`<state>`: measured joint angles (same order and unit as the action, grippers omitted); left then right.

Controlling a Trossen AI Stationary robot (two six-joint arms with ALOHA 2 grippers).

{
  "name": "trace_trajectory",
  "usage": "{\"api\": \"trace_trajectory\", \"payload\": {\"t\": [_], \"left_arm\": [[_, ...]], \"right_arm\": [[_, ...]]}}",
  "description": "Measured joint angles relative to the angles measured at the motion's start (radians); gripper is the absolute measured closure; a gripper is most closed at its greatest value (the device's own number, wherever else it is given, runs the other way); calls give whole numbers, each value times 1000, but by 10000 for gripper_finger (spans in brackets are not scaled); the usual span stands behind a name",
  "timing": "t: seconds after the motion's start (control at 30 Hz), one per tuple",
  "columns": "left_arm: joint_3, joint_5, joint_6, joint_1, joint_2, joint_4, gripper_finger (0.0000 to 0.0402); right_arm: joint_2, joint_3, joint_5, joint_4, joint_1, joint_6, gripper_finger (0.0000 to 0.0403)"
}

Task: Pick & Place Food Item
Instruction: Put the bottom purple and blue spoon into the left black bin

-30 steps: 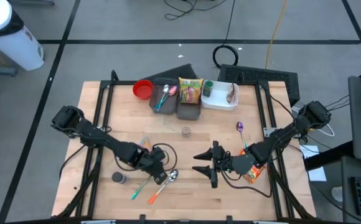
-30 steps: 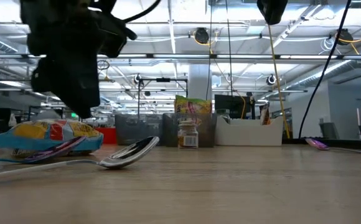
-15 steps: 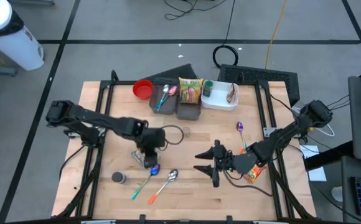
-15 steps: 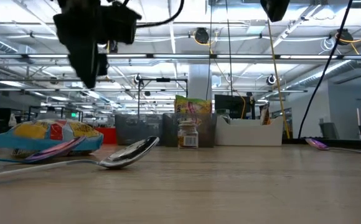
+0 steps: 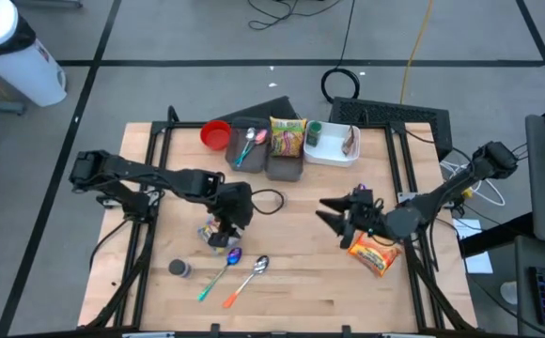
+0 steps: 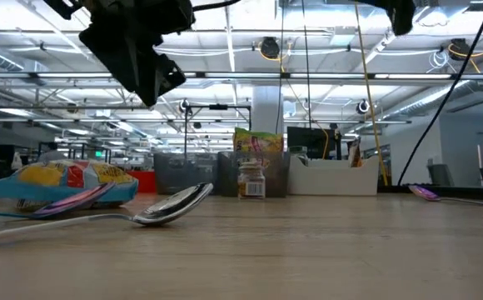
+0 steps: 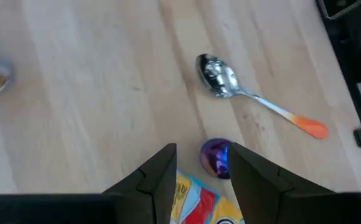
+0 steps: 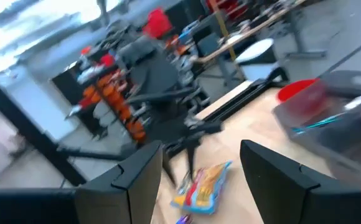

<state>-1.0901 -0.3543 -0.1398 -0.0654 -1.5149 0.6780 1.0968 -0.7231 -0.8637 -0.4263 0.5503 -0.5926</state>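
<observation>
Two grippers over the table: left gripper (image 5: pixel 227 225), fingers parted and empty, has swung from the spoons to hover over the blue-yellow snack bag (image 5: pixel 212 231); right gripper (image 5: pixel 340 218), open, has lifted clear, uncovering an orange packet (image 5: pixel 373 253); pick pending.

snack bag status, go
Left gripper jaws open, empty, above snack bag. Right gripper open, empty, mid-table. Purple spoon lies against the bag.
</observation>
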Motion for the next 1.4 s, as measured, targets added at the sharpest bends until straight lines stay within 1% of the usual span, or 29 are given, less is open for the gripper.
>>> {"api": "trace_trajectory", "payload": {"t": [0.07, 0.23, 0.37, 0.47, 0.7, 1.0, 1.17, 1.4], "left_arm": [[0, -35, -24, 7, -27, -12, 252], [0, -136, -38, 27, -121, -18, 252], [0, -178, -71, 32, -172, -26, 252], [0, -189, -106, 32, -203, -28, 252], [0, -240, -128, 32, -279, -40, 252], [0, -256, -171, 32, -314, -35, 252], [0, -300, -184, 31, -330, -8, 252], [0, -302, -227, 31, -330, 29, 252]], "right_arm": [[-23, 35, -25, -38, 0, 3, 193], [-61, 112, -30, -133, -7, 3, 193], [-77, 155, -29, -191, -8, -3, 193], [-81, 170, -31, -189, -8, -14, 193], [-82, 174, -29, -188, -10, -24, 193], [-82, 174, -29, -183, -10, -25, 193], [-82, 174, -30, -182, -12, -27, 193], [-82, 174, -26, -167, -34, -43, 193]]}}
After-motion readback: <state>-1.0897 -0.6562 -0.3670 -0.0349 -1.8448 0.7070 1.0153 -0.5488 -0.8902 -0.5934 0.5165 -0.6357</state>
